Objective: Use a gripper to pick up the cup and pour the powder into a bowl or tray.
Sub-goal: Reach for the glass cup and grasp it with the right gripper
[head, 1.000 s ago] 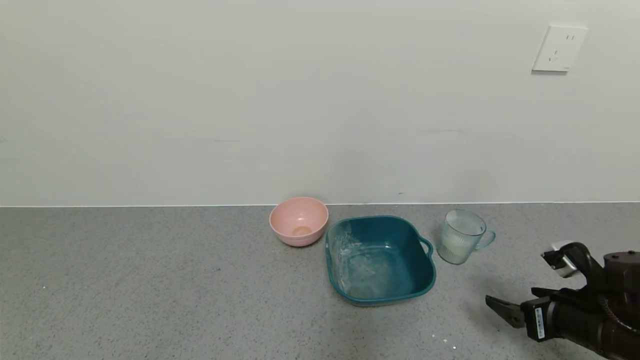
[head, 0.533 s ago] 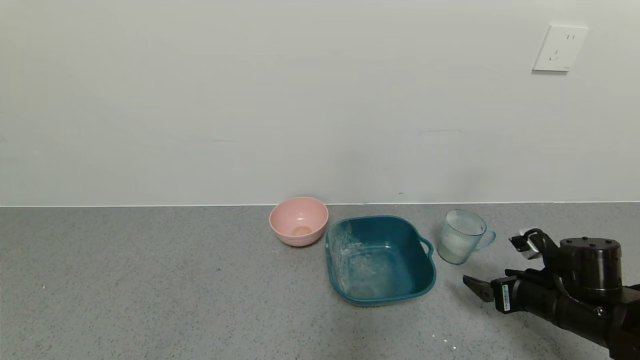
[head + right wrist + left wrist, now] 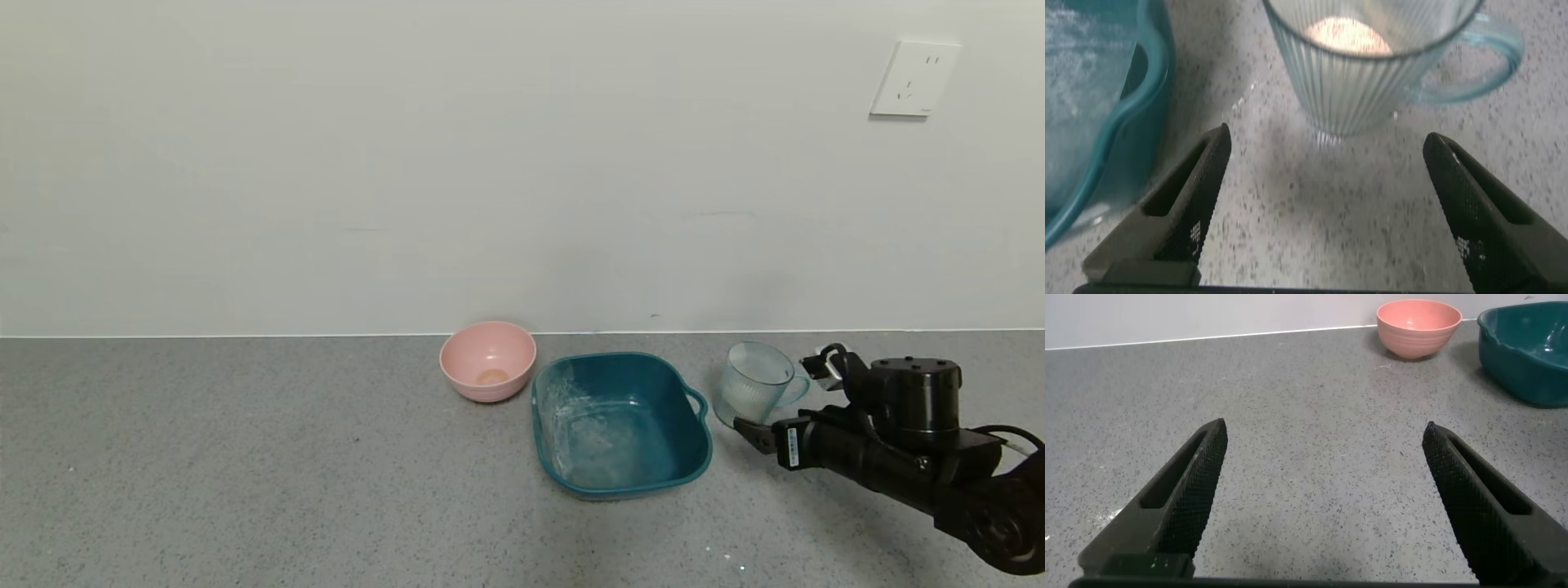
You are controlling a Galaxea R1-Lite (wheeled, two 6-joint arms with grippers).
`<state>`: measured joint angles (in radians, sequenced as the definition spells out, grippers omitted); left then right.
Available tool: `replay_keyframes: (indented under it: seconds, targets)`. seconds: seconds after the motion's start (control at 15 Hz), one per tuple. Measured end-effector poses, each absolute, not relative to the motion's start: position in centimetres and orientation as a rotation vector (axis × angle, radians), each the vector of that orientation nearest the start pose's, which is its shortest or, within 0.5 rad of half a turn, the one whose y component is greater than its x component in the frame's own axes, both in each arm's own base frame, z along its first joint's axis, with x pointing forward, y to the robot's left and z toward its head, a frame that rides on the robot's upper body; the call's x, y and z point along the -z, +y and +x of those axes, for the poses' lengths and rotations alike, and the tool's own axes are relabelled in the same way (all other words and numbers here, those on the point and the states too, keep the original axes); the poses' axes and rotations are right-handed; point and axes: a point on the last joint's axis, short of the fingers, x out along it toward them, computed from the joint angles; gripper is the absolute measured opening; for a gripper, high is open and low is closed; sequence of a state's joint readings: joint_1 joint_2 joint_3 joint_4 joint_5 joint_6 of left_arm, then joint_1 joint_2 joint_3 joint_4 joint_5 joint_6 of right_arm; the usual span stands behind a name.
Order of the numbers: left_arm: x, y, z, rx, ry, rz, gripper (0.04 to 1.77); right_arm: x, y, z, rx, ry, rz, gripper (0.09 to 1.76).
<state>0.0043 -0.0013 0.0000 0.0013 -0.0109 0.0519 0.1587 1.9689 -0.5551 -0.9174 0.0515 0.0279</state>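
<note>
The ribbed pale blue-green cup stands upright on the counter, right of the teal basin, its handle to the right. In the right wrist view the cup holds a small beige mound of powder. My right gripper is open, low over the counter just in front of the cup, not touching it; in its wrist view the gripper has the cup just beyond its fingertips. The basin has a white-dusted inside. My left gripper is open over bare counter, out of the head view.
A round pink bowl stands left of the basin near the wall, and shows in the left wrist view. The grey speckled counter ends at the white wall behind. A wall socket is at the upper right.
My right arm has moved forward and left from the front right corner toward the cup, its open fingertips now just in front of the cup's base. Cup, basin and bowl have not moved.
</note>
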Motion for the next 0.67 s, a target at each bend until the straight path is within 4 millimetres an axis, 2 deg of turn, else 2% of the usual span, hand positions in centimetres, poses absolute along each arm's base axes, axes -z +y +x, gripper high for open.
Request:
replay_keyframes:
  seconds: [0.67]
  targets:
    - [-7.5, 0.0, -2.3, 0.006, 0.000, 0.052, 1.72, -5.8, 4.5, 34.9, -0.167, 0.505, 0.002, 1.71]
